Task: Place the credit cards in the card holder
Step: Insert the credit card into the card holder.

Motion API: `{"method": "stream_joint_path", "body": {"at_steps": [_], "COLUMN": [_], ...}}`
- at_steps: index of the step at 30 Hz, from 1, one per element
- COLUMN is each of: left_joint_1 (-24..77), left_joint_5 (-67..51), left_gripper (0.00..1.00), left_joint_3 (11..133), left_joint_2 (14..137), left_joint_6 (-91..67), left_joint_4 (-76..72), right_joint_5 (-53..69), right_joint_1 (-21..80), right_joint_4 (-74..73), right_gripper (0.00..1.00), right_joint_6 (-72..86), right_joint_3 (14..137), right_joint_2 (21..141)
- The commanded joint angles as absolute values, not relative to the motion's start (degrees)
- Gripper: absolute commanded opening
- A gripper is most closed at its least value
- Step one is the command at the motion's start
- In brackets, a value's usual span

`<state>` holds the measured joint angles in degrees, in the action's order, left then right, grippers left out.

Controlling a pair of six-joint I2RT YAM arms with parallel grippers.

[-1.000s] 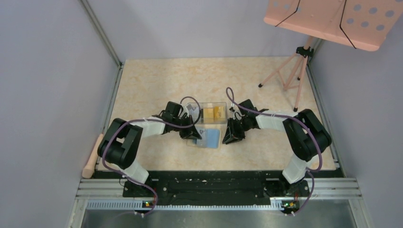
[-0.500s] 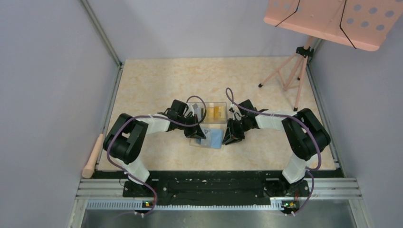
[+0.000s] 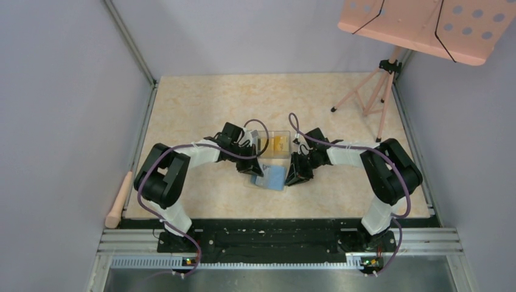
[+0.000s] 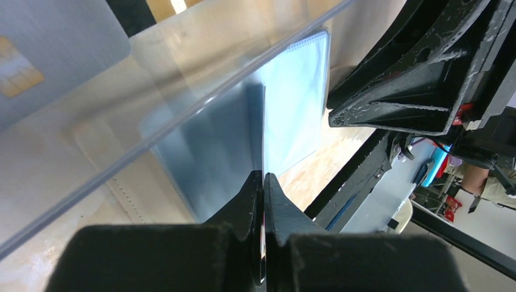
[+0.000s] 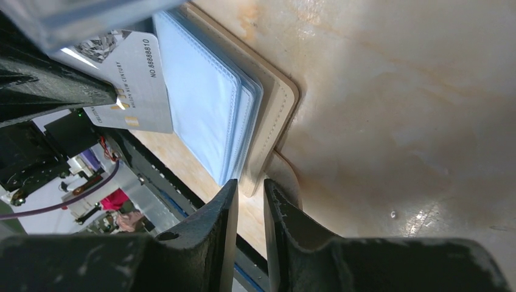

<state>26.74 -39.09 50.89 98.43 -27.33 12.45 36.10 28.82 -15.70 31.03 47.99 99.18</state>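
The beige-tan card holder (image 3: 274, 177) lies open on the table with its blue pockets (image 5: 207, 115) up. My left gripper (image 3: 258, 165) is shut on a grey-white credit card (image 5: 137, 85) with a gold chip and holds it over the pockets' left side. In the left wrist view the card is edge-on (image 4: 263, 134) between my closed fingers (image 4: 263, 177), its far edge at the blue pockets (image 4: 298, 103). My right gripper (image 3: 292, 177) sits at the holder's right edge, and its narrow jaws (image 5: 249, 185) are closing around the tan cover's corner (image 5: 277, 115). Orange cards (image 3: 278, 145) sit in the clear box.
The clear plastic box (image 3: 275, 142) stands just behind the holder, and its wall (image 4: 182, 91) is close over my left fingers. A pink music stand (image 3: 377, 97) is at the back right. A wooden stick (image 3: 118, 198) lies at the left edge.
My left gripper has moved right and a little away from me with the card, closer to the clear box and over the holder. The right arm has not moved.
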Motion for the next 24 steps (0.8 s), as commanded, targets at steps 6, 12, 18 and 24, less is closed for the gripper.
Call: {"method": "stream_joint_path", "body": {"at_steps": [6,12,18,24], "left_joint_1": [26.9,26.9,26.9,27.1], "left_joint_5": [-39.6,-39.1,-39.2,-41.3], "left_gripper": [0.0,0.0,0.0,0.0], "left_joint_3": [57.7,57.7,54.8,50.4], "left_joint_2": [102.7,104.3,103.7,102.9], "left_joint_6": [-22.4,-24.2,-27.2,-33.3], "left_joint_4": [16.6,15.9,12.8,4.4], "right_joint_5": [36.1,36.3,36.4,36.5], "right_joint_1": [29.2,29.2,29.2,29.2], "right_joint_4": [-15.1,-15.2,-15.2,-15.2], "right_gripper": [0.21,0.21,0.2,0.2], "right_joint_6": [29.7,29.7,29.6,29.5], "right_joint_3": [48.2,48.3,48.3,48.3], "right_joint_2": [100.3,100.5,100.8,101.1]}}
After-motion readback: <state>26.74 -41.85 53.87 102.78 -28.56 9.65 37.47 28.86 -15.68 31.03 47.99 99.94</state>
